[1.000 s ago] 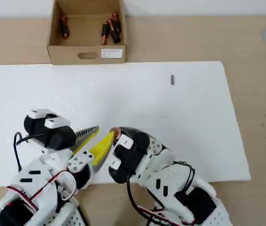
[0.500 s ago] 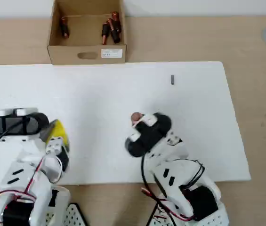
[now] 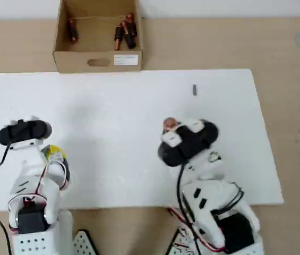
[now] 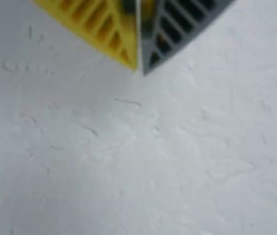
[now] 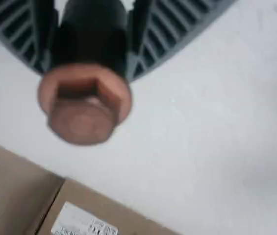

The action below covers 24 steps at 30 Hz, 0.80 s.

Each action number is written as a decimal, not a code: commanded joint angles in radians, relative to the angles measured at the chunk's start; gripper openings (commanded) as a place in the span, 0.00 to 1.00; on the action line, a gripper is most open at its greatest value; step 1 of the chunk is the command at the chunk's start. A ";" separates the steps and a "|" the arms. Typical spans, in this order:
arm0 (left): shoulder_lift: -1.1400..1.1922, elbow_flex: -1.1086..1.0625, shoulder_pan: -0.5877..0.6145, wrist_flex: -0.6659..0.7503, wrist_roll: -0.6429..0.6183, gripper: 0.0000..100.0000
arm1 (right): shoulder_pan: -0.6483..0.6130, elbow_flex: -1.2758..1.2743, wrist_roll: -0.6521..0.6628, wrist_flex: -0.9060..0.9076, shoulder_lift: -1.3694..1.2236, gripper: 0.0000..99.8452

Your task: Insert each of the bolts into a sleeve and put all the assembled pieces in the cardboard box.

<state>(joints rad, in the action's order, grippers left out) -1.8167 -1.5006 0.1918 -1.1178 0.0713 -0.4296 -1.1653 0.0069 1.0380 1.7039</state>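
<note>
One sleeved bolt point(image 5: 84, 104) clamped in right end effector point(image 5: 88, 71), head protruding | left end effector point(image 4: 139, 67) closed

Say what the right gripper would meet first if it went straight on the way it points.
Carrying its bolt, it would probably hit the white sheet, short of the cardboard box; depth is unclear.
</note>
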 commanded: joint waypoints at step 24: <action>-0.008 -0.163 -0.078 0.107 0.026 0.00 | 0.030 1.059 0.080 -0.261 -1.331 0.01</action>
<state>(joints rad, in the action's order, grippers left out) -1.8151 -1.6648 0.1181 -1.0319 0.0882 -0.4097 -0.2800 0.0330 0.8278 0.4749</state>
